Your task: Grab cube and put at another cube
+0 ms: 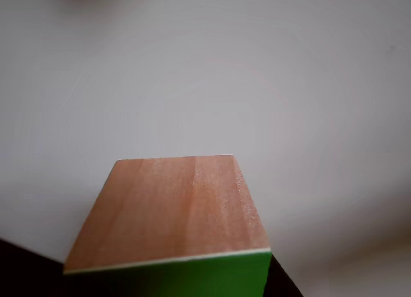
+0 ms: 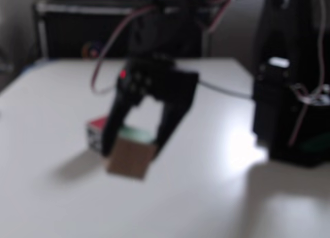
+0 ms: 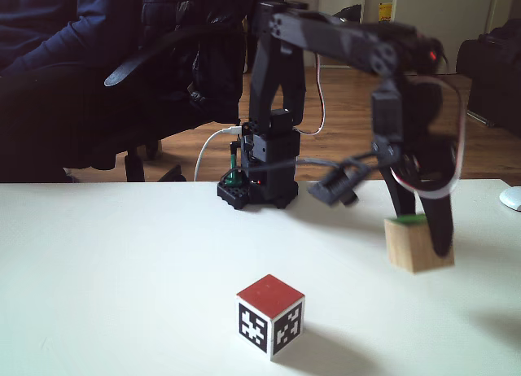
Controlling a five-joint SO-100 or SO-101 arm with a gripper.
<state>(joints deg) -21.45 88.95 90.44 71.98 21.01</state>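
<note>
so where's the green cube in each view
Other view: green cube fills the lower centre, wood face toward the camera, green face at the bottom edge.
A fixed view: left of centre, held in the claw.
Another fixed view: right, lifted off the table.
Shared landmark: red cube.

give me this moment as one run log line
phase: carry | gripper: shut on green-faced cube, lifted off table | red-topped cube: on table, apart from gripper | placement: not yet done
</note>
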